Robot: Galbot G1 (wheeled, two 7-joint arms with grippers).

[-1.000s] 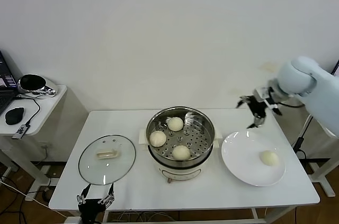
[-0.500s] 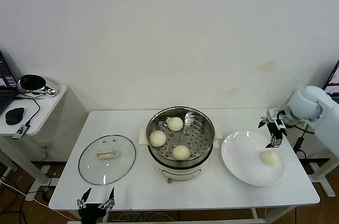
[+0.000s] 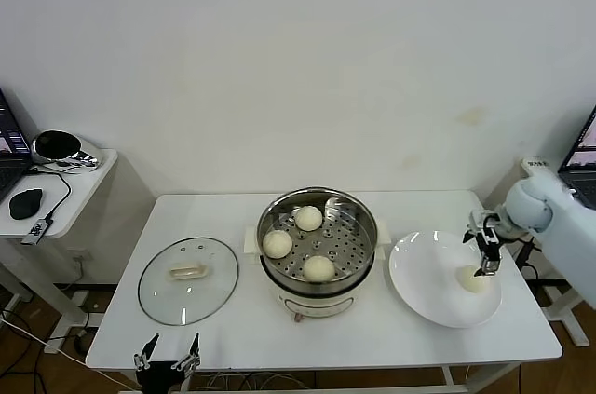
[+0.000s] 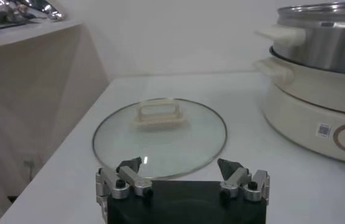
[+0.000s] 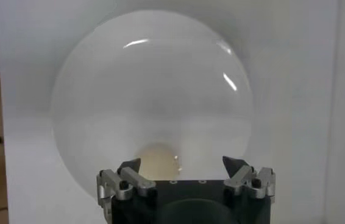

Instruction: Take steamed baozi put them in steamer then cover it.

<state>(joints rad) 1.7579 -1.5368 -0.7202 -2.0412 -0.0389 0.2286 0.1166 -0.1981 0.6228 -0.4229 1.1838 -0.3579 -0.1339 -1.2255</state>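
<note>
1. Head view: steamer (image 3: 318, 250) sits mid-surface (image 3: 233, 329), lid off so buns can go in. Three steamed baozi (image 3: 308, 218) are on its perforated tray at roughly 11, 9 and 6 o'clock; the 3 o'clock side is free, likely for the last one.
2. The fourth bun (image 3: 474, 278) lies on the white plate (image 3: 419, 273), at 3 o'clock from the steamer. The cover (image 3: 188, 279) lies flat at 9 o'clock, handle up, parked for the final step.
3. Right claw (image 3: 486, 259) hangs just above the bun, jaws apart, holding nothing; contact unclear.
4. Left wrist view: left claw (image 4: 182, 176) idles at the near surface edge, jaws wide apart, empty, facing the cover (image 4: 160, 137); steamer (image 4: 319, 73) beyond.
5. Right wrist view: right claw (image 5: 186, 175) spread wide, bun (image 5: 158, 158) between the jaws, not yet pinched.
</note>
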